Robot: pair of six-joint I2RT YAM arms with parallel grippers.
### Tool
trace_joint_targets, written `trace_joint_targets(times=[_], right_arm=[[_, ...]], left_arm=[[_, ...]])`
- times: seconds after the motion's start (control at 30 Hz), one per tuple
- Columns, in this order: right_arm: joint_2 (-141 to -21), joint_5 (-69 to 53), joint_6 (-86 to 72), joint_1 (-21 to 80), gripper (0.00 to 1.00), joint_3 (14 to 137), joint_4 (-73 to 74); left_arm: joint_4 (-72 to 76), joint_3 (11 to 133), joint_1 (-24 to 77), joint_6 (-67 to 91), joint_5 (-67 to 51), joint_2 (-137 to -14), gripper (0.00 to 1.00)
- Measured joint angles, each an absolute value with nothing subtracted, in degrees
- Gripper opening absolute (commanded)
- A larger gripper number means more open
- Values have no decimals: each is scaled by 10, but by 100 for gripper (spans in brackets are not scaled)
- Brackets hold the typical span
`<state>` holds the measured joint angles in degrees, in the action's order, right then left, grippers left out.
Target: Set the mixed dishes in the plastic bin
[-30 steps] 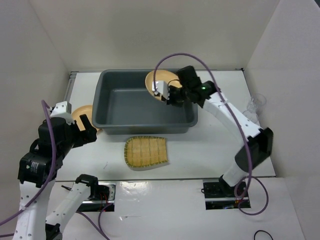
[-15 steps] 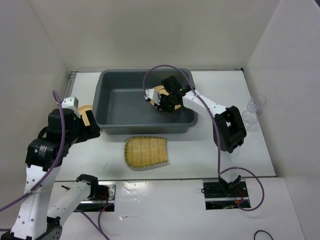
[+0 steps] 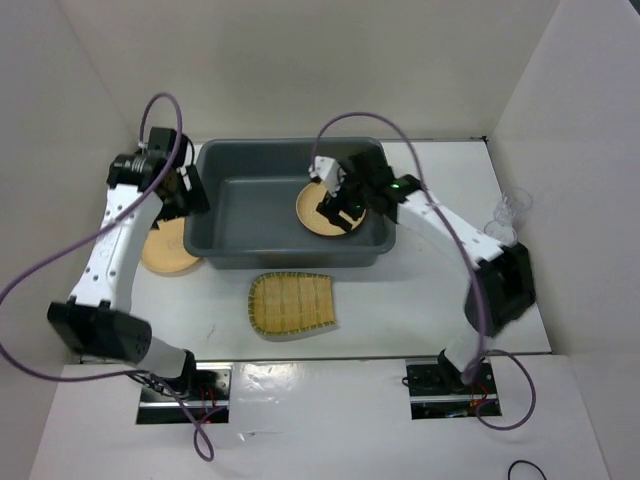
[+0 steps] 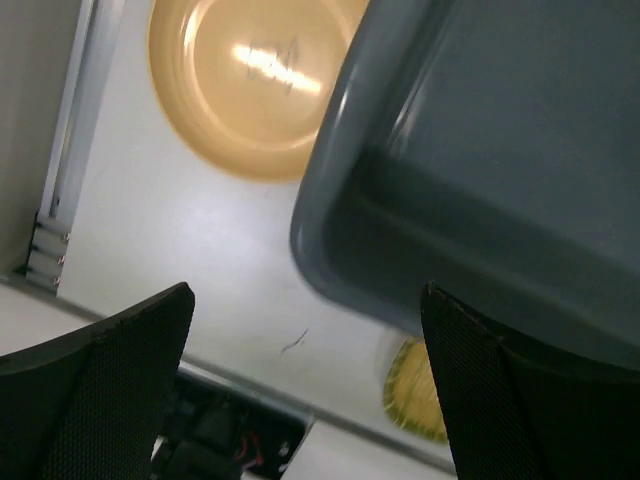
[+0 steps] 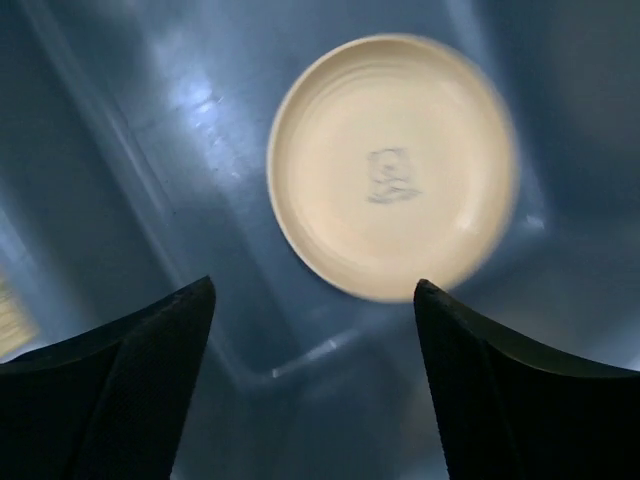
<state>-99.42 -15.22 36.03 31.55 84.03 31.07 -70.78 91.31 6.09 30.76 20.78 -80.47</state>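
The right gripper [image 3: 343,200] is positioned over the plastic bin [image 3: 250,215], fingers spread apart and empty, directly above one tan plate [image 5: 392,165] that lies flat on the bin floor toward its right end. The left gripper [image 3: 186,190] is positioned at the bin's left rim, fingers likewise apart and empty; the second tan plate [image 3: 163,250] lies on the bench just beside the bin, toward the left edge. The bamboo tray [image 3: 292,305] lies between the bin and the near edge, and two clear cups [image 3: 513,206] stand together at the right edge.
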Motion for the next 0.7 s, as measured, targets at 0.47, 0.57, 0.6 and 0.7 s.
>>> trace_joint_targets(times=[0.47,0.57,0.6,0.7], right_arm=[[-356,-32,280,206,98,427,216],[-265,-11,291,206,98,363,218],[-241,1,291,206,98,351,215],[-203,42,288,206,98,325,190]], left_arm=[[-573,949,-238,467,113,-947,100],[-535,913,-242,491,99,-976,100],[-524,897,-243,499,92,-984,100],[-504,865,-250,517,72,-1010,100]])
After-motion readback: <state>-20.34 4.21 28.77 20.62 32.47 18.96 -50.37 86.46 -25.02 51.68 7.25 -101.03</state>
